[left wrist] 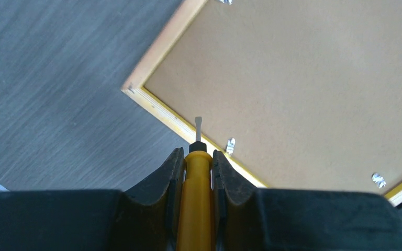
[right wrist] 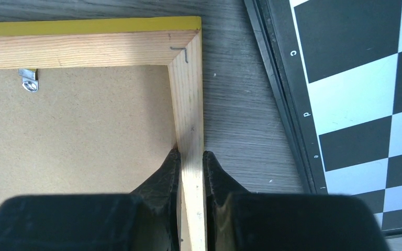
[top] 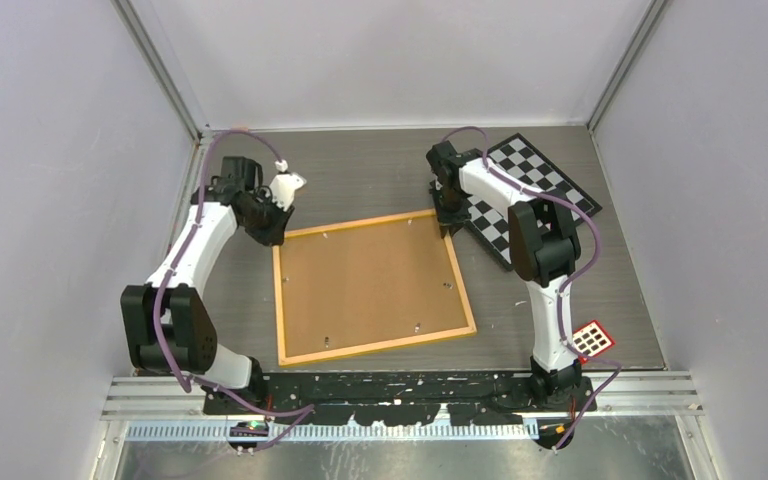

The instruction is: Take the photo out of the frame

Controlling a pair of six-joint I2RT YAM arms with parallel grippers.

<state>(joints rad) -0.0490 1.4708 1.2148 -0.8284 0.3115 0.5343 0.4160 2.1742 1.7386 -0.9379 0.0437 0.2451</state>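
**On the worktop: frame face down, one hand on a tool, one on the rail**

At the middle of the grey wood-grain worktop, the frame lies flat with its back upward. It sits slightly turned, so its far-right corner points toward the checkerboard. The brown cork-like backing board fills the yellow-orange border, and small metal clips sit along the inner edges. The photo is hidden beneath the board, so nothing of the print shows.

The left hand hangs over the frame's far-left corner, clenched around the yellow handle of a flat-blade screwdriver. The handle runs out between the two black fingers. Its pale blade reaches across the border and ends just over the edge of the backing board, close beside one clip. Whether the blade touches the board cannot be told.

The right hand is at the far-right corner, clamped on the frame's bare-wood right rail. One finger sits inside the rail on the backing-board side, and the other sits outside over the worktop. Both press against the wood a little way short of the mitred corner. Another clip sits on the far rail near that corner. The checkerboard lies flat just beside the frame on the right, and a strip of worktop shows between them.
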